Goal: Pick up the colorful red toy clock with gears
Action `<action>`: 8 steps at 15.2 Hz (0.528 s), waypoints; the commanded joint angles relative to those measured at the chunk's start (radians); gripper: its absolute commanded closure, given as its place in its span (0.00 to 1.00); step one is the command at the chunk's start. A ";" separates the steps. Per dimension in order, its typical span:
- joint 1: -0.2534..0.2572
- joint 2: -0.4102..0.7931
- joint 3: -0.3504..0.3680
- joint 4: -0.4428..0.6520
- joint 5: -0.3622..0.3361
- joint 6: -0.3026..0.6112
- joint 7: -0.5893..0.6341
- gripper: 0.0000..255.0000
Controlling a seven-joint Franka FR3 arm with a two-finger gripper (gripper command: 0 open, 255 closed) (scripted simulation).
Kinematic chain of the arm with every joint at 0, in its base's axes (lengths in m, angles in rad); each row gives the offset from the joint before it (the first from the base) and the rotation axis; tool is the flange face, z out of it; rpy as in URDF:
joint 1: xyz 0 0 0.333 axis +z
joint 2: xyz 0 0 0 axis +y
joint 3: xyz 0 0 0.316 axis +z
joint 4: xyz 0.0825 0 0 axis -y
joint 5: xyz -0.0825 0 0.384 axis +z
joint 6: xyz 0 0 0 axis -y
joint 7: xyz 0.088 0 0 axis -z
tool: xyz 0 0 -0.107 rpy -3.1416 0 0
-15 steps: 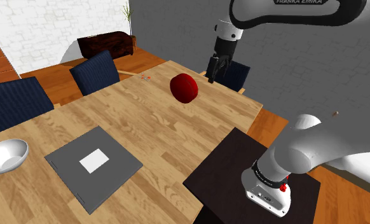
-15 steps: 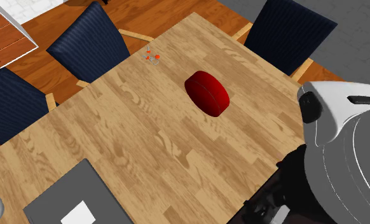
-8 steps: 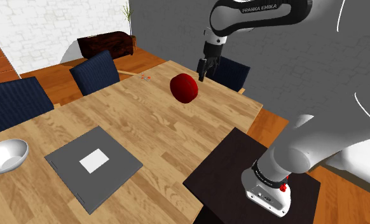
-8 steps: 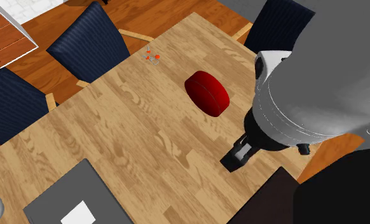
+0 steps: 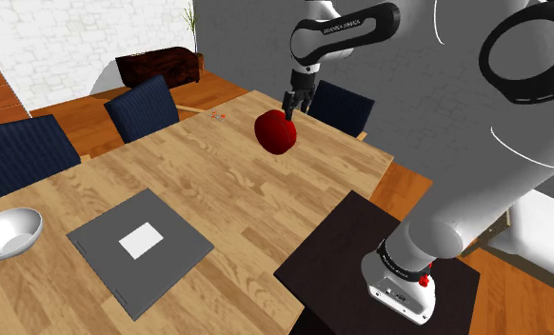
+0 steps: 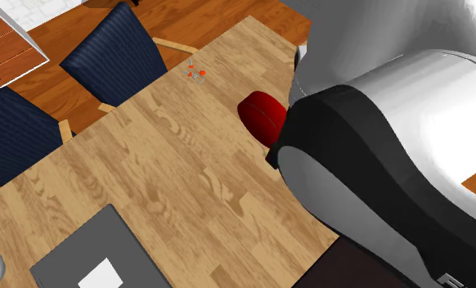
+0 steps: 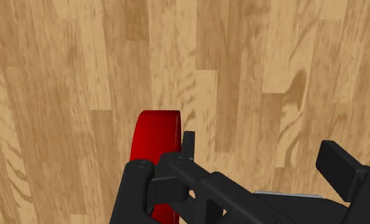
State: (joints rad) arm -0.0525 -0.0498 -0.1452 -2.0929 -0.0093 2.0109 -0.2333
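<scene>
**End effector open wide and empty, poised over the red toy clock**
The disc-shaped clock sits on the wooden desk. In the wrist view it lies just outside one finger, not in the gap. Its narrow width matches the closing line, so a sideways shift looks necessary.

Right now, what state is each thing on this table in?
Red clock, standing on its edge on the table, not gripped.
End effector, open, close over the clock, one finger beside its rim.
Bowl, upright, empty.
Grey folder, closed, lying flat.
</scene>
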 commanded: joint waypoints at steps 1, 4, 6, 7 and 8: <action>-0.007 0.075 -0.008 0.056 0.005 0.023 -0.018 0.00; -0.019 0.186 -0.018 0.148 0.016 0.048 -0.045 0.00; -0.029 0.261 -0.022 0.216 0.024 0.059 -0.062 0.00; -0.035 0.299 -0.023 0.253 0.028 0.062 -0.070 0.00; -0.040 0.337 -0.024 0.291 0.033 0.064 -0.077 0.00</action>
State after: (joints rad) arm -0.0872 0.2389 -0.1686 -1.8418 0.0173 2.0638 -0.3020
